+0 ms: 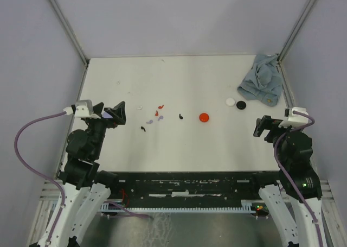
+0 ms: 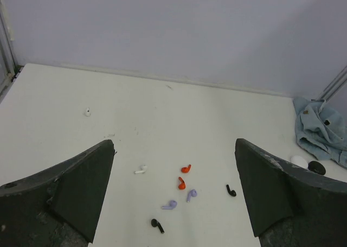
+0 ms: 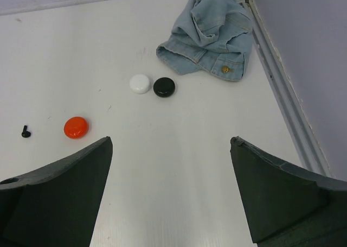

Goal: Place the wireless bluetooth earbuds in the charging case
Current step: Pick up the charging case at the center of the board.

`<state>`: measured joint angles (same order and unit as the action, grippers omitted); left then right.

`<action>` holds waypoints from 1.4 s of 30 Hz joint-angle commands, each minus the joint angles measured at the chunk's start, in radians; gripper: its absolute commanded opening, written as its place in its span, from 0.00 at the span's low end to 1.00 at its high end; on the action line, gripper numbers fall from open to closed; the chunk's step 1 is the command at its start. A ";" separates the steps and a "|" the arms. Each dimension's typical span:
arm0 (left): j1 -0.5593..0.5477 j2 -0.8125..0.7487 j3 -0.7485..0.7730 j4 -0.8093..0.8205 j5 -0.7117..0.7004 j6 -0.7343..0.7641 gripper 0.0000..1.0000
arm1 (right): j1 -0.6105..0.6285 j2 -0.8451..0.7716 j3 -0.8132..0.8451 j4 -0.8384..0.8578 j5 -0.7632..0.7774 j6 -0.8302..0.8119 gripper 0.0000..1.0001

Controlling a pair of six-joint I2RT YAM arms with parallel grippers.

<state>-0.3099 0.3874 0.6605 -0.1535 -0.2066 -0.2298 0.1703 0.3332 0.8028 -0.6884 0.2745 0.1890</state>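
Observation:
The wireless earbuds lie loose on the white table (image 1: 217,144), left of centre. There are two red earbuds (image 2: 186,168), two lilac earbuds (image 2: 191,194), a white earbud (image 2: 141,170) and two black earbuds (image 2: 157,225), seen from above as a small cluster of earbuds (image 1: 157,116). A red round charging case (image 1: 204,117) lies shut to their right, with a white round case (image 3: 140,83) and a black round case (image 3: 164,87) further right. My left gripper (image 1: 108,112) hovers open, left of the earbuds. My right gripper (image 1: 265,127) hovers open near the right edge, holding nothing.
A crumpled blue denim cloth (image 1: 262,84) lies in the far right corner against the frame post. A tiny white bit (image 2: 87,112) sits alone at the far left of the table. Grey walls enclose the table on three sides.

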 commanded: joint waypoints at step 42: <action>0.017 0.801 0.424 -0.155 -0.037 0.013 1.00 | 0.006 0.765 0.043 0.305 -0.228 0.201 0.99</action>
<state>-0.3004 1.1854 1.0382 -0.3092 -0.2756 -0.2337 0.1703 0.9588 0.7753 -0.4995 0.0189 0.3702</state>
